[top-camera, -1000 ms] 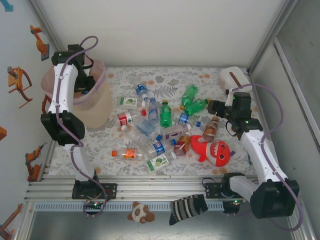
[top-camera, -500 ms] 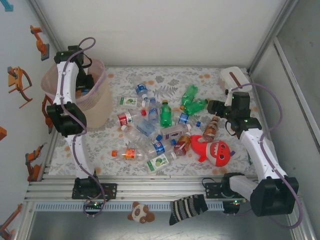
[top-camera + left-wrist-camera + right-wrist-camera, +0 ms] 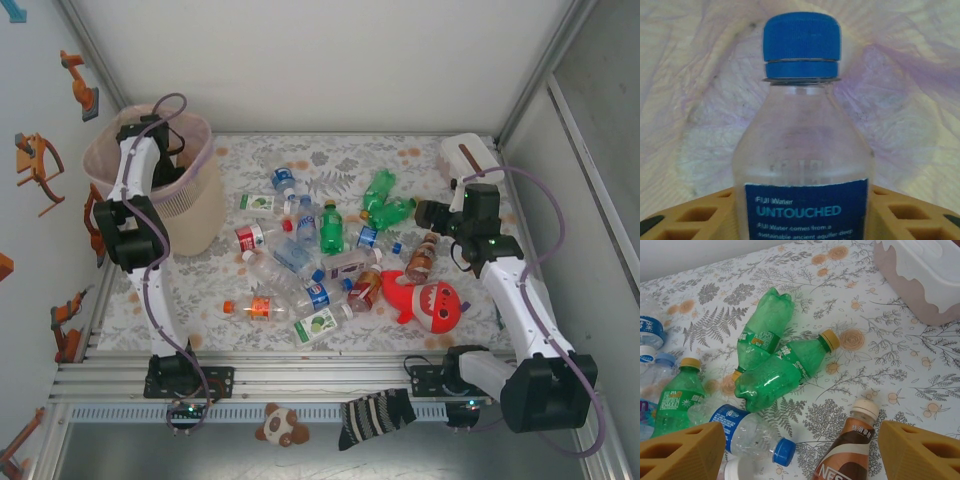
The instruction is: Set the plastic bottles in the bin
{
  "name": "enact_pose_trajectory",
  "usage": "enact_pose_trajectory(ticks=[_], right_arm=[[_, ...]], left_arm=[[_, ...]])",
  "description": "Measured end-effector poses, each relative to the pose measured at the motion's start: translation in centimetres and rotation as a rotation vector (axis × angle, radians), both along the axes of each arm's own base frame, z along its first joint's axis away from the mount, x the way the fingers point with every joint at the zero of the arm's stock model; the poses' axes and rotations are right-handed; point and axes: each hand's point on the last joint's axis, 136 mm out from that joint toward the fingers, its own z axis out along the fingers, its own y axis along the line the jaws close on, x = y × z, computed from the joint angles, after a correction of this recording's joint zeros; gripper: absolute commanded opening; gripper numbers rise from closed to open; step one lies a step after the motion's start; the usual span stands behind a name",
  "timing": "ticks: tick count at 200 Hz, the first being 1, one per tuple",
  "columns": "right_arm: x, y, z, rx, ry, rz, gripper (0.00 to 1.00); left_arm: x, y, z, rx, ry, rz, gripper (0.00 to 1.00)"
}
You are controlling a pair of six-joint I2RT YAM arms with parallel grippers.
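My left gripper (image 3: 805,212) is opening around a clear Fiji water bottle (image 3: 802,145) with a blue cap and blue label, cap-first over the pinkish liner (image 3: 910,100). From above, that gripper (image 3: 163,160) reaches down inside the beige bin (image 3: 195,215). Several more plastic bottles (image 3: 300,255) lie heaped mid-table. My right gripper (image 3: 802,440) hangs open above the table, empty. Between its fingers lie a brown Nescafe bottle (image 3: 850,452) and a clear blue-capped bottle (image 3: 747,437). Two green bottles (image 3: 782,370) lie just beyond.
A red shark plush (image 3: 428,300) lies right of the bottle heap, near my right arm. A white box (image 3: 925,275) stands at the back right corner (image 3: 468,157). Walls close the table on the left, back and right.
My left arm has moved down, carrying its gripper deeper into the bin's mouth. The right arm and the bottles on the table have stayed put.
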Motion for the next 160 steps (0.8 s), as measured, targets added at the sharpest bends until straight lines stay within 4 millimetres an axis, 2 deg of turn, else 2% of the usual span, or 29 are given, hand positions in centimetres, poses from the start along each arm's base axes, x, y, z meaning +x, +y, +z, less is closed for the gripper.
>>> enact_pose_trajectory(ticks=[28,77,117,160], right_arm=[[-0.2,-0.1,0.3,-0.002,-0.005,-0.003,0.79],[-0.8,-0.4,1.0,-0.009,-0.020,-0.014,0.79],[-1.1,-0.5,1.7,-0.013,-0.032,-0.021,0.79],[-1.8,-0.7,2.3,-0.014,-0.040,-0.024,0.79]], left_arm=[[0.4,0.1,0.1,-0.003,-0.026,0.009,0.67],[1.6,1.1,3.2,-0.009,-0.131,0.038,0.80],[3.5,1.7,6.2,-0.021,-0.238,0.057,0.83],[4.3,0.7,8.2,-0.076,-0.299,0.058,0.83]])
